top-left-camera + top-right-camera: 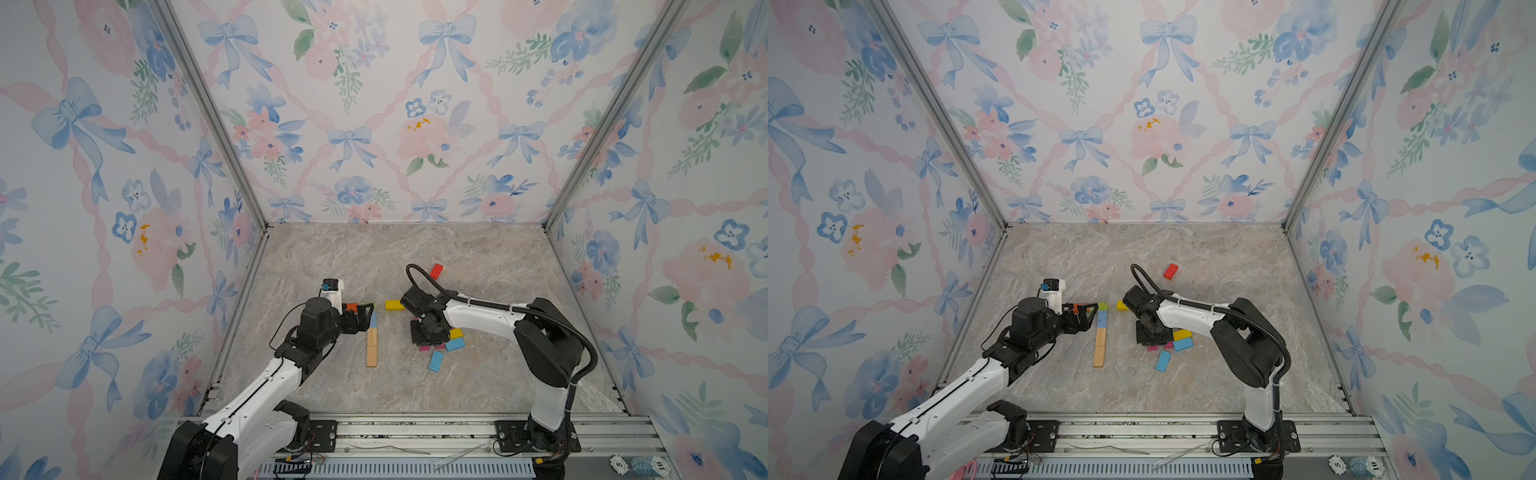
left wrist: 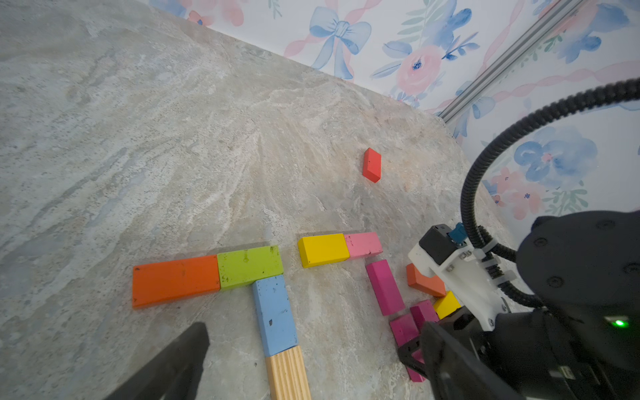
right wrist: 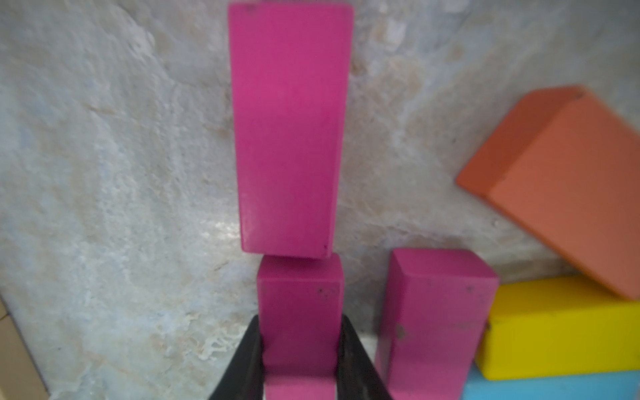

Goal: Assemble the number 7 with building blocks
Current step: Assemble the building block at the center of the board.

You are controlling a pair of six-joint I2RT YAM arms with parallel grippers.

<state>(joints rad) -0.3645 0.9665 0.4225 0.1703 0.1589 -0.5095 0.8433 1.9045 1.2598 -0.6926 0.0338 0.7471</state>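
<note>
The building blocks lie on the marble table. An orange block [image 2: 176, 280] and a green block [image 2: 249, 266] form a row, and a blue block [image 2: 275, 315] and plain wood blocks [image 1: 372, 349] run down from the green one. My left gripper [image 2: 311, 332] hangs open over the blue block. A yellow block [image 2: 323, 249] and a pink block [image 2: 363, 244] lie just right of the row. My right gripper [image 3: 300, 346] is shut on a magenta block [image 3: 300, 304] standing on its edge beside the loose pile. Another magenta block [image 3: 291, 131] lies flat just ahead, touching it.
A red block [image 1: 436, 271] lies alone farther back. Around the right gripper are a third magenta block [image 3: 436, 311], an orange block [image 3: 568, 187], a yellow block [image 3: 561, 336] and two blue blocks [image 1: 436, 360]. Wallpapered walls close three sides. A metal rail [image 1: 415, 432] runs along the front.
</note>
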